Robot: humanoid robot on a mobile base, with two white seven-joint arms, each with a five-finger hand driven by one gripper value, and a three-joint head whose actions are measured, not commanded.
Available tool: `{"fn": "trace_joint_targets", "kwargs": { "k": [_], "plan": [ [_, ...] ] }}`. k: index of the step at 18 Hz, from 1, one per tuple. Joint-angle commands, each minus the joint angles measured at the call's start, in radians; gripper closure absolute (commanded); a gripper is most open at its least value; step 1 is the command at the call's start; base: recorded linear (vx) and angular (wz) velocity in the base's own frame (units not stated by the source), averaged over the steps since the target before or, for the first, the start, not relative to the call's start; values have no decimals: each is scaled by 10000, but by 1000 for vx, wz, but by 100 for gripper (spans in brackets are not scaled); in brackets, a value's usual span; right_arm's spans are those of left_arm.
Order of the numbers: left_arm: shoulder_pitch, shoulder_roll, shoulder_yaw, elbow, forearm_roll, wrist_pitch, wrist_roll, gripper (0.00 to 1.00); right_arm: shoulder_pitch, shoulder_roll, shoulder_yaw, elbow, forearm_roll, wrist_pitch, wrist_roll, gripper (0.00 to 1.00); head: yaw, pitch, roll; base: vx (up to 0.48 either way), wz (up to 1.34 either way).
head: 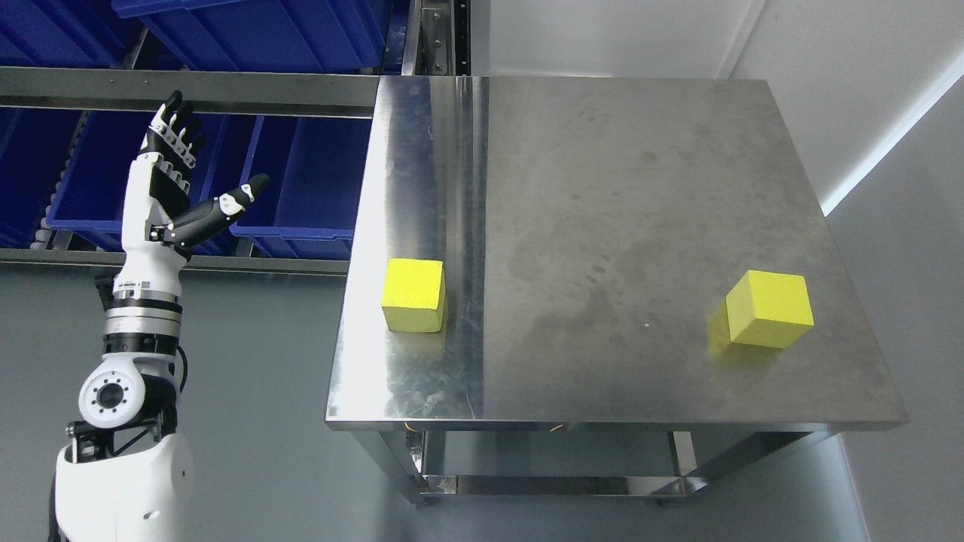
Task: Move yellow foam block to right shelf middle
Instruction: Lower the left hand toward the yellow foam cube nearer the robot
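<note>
Head view: my left hand (177, 181) is raised, open and empty; next I must reach the nearer yellow foam cube (413, 295) on the steel table (602, 188).

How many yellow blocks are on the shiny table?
2. One yellow block sits near the table's left edge; the other yellow block sits near its right edge. None looks hidden.

Two yellow foam cubes sit upright on the steel surface (617, 188), well apart: the left block (413, 295) at lower centre-left near the surface's left edge, the right block (770, 309) at lower right, slightly rotated.
</note>
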State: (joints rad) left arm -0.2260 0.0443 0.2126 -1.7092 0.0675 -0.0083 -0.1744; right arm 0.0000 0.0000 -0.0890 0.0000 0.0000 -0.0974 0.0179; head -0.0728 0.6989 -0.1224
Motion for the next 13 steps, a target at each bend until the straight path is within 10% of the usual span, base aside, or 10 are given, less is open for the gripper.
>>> {"fn": "trace_joint_targets", "kwargs": {
  "k": [1, 7, 13],
  "plan": [
    [325, 63, -131, -12, 0, -25, -5, 0, -31, -175, 0, -175, 0, 7, 5, 0, 0, 0, 0, 0, 0],
    [297, 383, -192, -88, 0, -1141, -2301, 0, -31, -175, 0, -175, 0, 7, 5, 0, 0, 0, 0, 0, 0],
    [296, 2438, -223, -73, 46, -2078, -3300, 0, -15, -175, 0, -175, 0, 7, 5, 0, 0, 0, 0, 0, 0]
  ]
}}
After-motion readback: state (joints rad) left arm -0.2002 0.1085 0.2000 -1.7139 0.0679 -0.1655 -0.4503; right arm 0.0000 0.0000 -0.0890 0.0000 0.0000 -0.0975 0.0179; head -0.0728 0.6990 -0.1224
